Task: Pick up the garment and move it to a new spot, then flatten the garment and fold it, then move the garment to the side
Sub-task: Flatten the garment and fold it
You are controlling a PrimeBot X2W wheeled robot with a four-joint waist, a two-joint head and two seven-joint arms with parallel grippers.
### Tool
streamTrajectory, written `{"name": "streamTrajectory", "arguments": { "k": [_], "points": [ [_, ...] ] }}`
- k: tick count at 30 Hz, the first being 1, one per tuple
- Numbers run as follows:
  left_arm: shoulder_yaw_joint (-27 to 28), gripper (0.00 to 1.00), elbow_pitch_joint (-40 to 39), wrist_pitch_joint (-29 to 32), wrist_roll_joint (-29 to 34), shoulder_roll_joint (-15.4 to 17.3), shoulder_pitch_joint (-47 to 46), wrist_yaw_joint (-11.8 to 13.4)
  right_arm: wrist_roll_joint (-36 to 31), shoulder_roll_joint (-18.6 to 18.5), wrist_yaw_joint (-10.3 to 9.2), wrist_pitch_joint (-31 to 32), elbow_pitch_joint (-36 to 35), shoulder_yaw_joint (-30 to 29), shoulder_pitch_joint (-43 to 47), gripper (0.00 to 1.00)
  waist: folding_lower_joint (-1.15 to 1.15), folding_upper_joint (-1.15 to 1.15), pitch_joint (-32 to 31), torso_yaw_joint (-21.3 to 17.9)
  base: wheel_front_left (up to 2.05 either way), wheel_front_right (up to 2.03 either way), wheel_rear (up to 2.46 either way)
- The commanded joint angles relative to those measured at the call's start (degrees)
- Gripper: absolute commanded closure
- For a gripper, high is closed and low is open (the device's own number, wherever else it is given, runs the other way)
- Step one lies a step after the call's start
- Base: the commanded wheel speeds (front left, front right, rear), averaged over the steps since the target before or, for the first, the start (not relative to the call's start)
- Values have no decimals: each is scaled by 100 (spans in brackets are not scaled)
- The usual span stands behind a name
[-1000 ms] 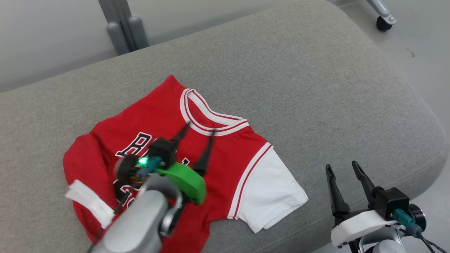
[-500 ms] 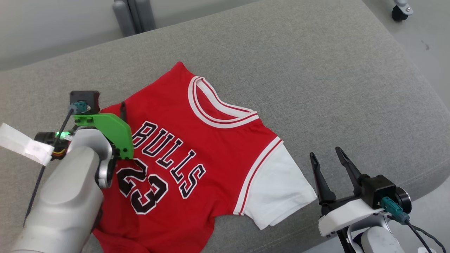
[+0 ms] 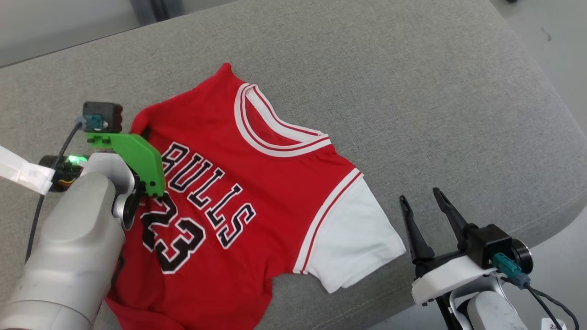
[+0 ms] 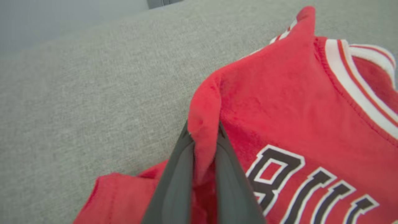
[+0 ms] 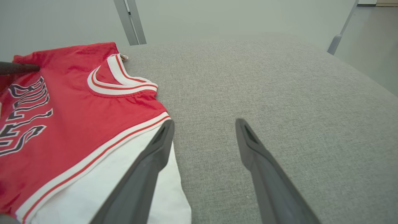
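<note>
The garment (image 3: 257, 183) is a red jersey with white sleeves and black lettering, lying face up on the grey cushion. My left gripper (image 3: 146, 134) is at its left shoulder edge. In the left wrist view the gripper (image 4: 203, 132) is shut on a raised fold of the red fabric (image 4: 295, 109). My right gripper (image 3: 420, 196) stands open beside the white right sleeve, holding nothing. In the right wrist view its open fingers (image 5: 205, 123) sit just right of that sleeve, with the garment (image 5: 77, 109) to the left.
The grey cushion (image 3: 412, 91) rounds off toward the floor at the right and near edges. Grey metal posts (image 5: 130, 21) rise behind it, and a frame leg (image 5: 339, 40) stands at the far right. A white tag (image 3: 23, 172) hangs off my left arm.
My left gripper went from above the jersey's middle to its left shoulder edge and closed on a fold of red fabric. The head camera shifted. The right gripper stayed open.
</note>
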Motion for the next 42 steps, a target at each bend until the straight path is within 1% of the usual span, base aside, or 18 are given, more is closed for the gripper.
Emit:
{"name": "streamTrajectory", "arguments": {
  "k": [1, 7, 10, 11, 12, 13, 14, 16, 18, 22, 24, 26, 31, 34, 36, 38, 41, 42],
  "points": [
    [74, 100, 14, -331, 32, 15, -210, 94, 8, -6, -9, -1, -3, 22, -101, 0, 0, 0, 11, -20, 0, 0, 0],
    [217, 100, 106, -1708, 252, 32, -649, 366, -33, -6, -8, -1, -2, 53, -151, 0, 0, 0, -2, -123, 0, 0, 0],
    [360, 100, -13, -1990, 347, 71, -822, 519, -38, -7, -9, -1, 7, 37, -125, 0, 0, 0, 3, -168, 0, 0, 0],
    [474, 100, -160, -2017, 424, 125, -878, 623, -28, -5, -9, -1, 14, 33, -116, 0, 0, 0, 10, -183, 0, 0, 0],
    [614, 96, -365, -2027, 479, 151, -896, 709, -17, -6, -9, -1, 12, 30, -113, 0, 0, 0, 21, -190, 0, 0, 0],
    [768, 61, -471, -2012, 478, 119, -753, 762, -2, -5, -8, -1, 18, 30, -108, 0, 0, 0, 20, -199, 0, 0, 0],
    [800, 0, -412, -2007, 470, 68, -558, 727, 7, -6, -9, -1, 28, 35, -91, 0, 0, 0, 3, -207, 0, 0, 0],
    [825, 0, -377, -2011, 542, 41, -443, 632, 26, -6, -8, -1, 41, 38, -53, 0, 0, 0, -31, -214, 0, 0, 0],
    [928, 0, -386, -2013, 572, 54, -387, 633, 34, -8, -9, -1, 51, -5, -15, 0, 0, 0, -70, -183, 0, 0, 0],
    [1110, 0, -438, -2014, 472, -13, 72, 614, 52, -5, -9, -1, 60, -109, 112, 0, 0, 0, -214, -37, 0, 0, 0],
    [1304, 0, -652, -2015, 359, -55, 309, 649, 57, -8, -9, -1, 74, -160, 190, 0, 0, 0, -334, 57, 0, 0, 0],
    [1428, 0, -952, -2014, 267, -121, 747, 639, 57, -8, -9, -1, 94, -190, 281, 0, 0, 0, -475, 150, 0, 0, 0],
    [1514, 0, -2123, -2006, 82, -297, 2198, 727, 46, -6, -9, 0, 104, -284, 548, 0, 0, 0, -813, 434, 0, 0, 0],
    [1407, 0, -2994, -1854, 21, -342, 3074, 902, -3, -6, -9, 0, 99, -313, 619, 0, 0, 0, -912, 593, 0, 0, 0],
    [1327, 0, -3714, -1694, -19, -348, 3640, 1071, -31, -10, -9, 0, 101, -346, 668, 0, 0, 0, -971, 707, 0, 0, 0],
    [1214, 0, -4277, -1495, -38, -340, 4052, 1185, -65, -8, -8, 0, 97, -365, 689, 0, 0, 0, -1011, 819, 0, 0, 0],
    [1035, 0, -4808, -1157, 46, -209, 4429, 1327, -119, -7, -9, 0, 121, -314, 670, 0, 0, 0, -1044, 908, 0, 0, 0],
    [978, 0, -4975, -1043, 16, -219, 4536, 1352, -113, -11, -9, 0, 131, -314, 641, 0, 0, 0, -1051, 922, 0, 0, 0]
  ]
}}
